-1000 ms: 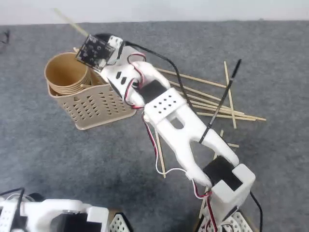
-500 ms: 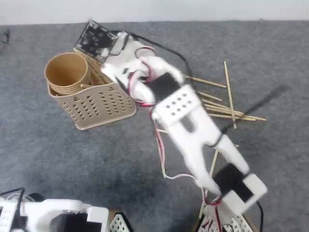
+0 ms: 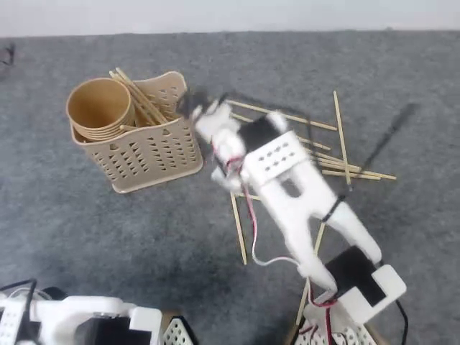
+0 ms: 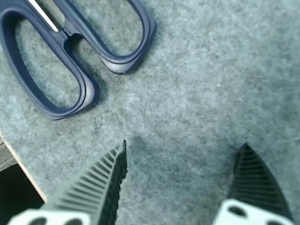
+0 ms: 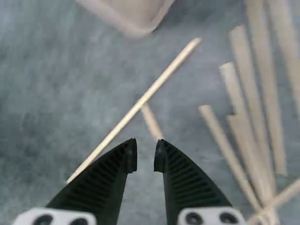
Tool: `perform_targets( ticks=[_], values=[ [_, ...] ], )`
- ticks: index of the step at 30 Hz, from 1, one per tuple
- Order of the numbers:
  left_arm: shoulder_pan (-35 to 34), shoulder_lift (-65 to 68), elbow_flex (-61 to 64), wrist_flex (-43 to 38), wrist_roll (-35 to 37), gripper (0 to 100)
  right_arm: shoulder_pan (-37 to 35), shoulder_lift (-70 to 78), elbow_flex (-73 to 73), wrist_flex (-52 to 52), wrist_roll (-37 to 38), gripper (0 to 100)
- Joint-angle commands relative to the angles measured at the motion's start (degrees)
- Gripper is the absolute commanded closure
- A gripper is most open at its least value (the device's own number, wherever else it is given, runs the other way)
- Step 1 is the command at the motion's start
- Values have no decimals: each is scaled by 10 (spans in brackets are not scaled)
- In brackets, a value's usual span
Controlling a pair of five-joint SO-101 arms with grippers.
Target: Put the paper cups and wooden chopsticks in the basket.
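Grey counter (image 3: 108, 237), pale wall (image 3: 230, 14) beyond; basket (image 3: 144, 154) at 10 o'clock holding paper cups (image 3: 99, 108) and chopsticks (image 3: 140, 96).
Arm (image 3: 287, 194) slanting in from 5 o'clock, right claw (image 5: 145, 157) barely open, empty, above loose chopsticks (image 5: 140, 103); left claw (image 4: 183, 150) wide, empty, by scissors (image 4: 84, 89).

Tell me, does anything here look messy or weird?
Yes. Many wooden chopsticks lie scattered every which way on the grey mat beside the basket, not inside it. Odd too: scissors lie near the left gripper.
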Motion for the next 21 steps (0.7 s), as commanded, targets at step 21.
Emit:
perform_targets(
  ticks=[21],
  values=[
    [4, -11, -1, -11, -5, 655, -22, -31, 217, -170, -33, 920]
  ],
)
